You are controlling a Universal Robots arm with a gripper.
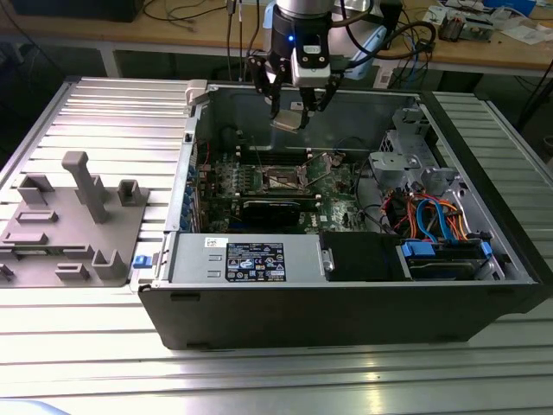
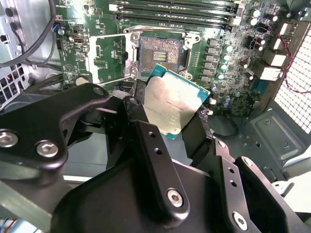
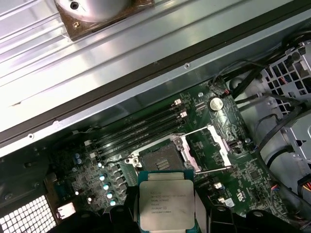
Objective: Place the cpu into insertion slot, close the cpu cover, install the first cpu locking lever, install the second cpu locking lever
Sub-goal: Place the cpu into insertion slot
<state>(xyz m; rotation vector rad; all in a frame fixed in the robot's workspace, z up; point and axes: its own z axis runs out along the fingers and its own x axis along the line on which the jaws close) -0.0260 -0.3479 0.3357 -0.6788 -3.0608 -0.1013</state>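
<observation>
My gripper [image 1: 289,114] hangs over the open computer case, shut on the cpu [image 1: 288,120], a flat square chip with a dull silver top. In both wrist views the cpu [image 2: 172,104] [image 3: 166,203] sits tilted between the black fingers [image 2: 141,104], above the green board. The insertion slot [image 1: 283,179] [image 2: 162,51] [image 3: 159,158] lies bare below, showing its brownish contact field. The cpu cover [image 2: 112,56] [image 3: 214,145], a thin silvery frame, is swung open beside the slot. The chip is apart from the slot, well above it.
A long black card [image 1: 272,207] and a power supply [image 1: 251,259] lie nearer the case front. The drive cage with orange and blue cables [image 1: 432,216] fills the exterior view's right. Memory slots [image 2: 170,17] run beside the socket. A grey fixture [image 1: 69,216] stands on the table outside.
</observation>
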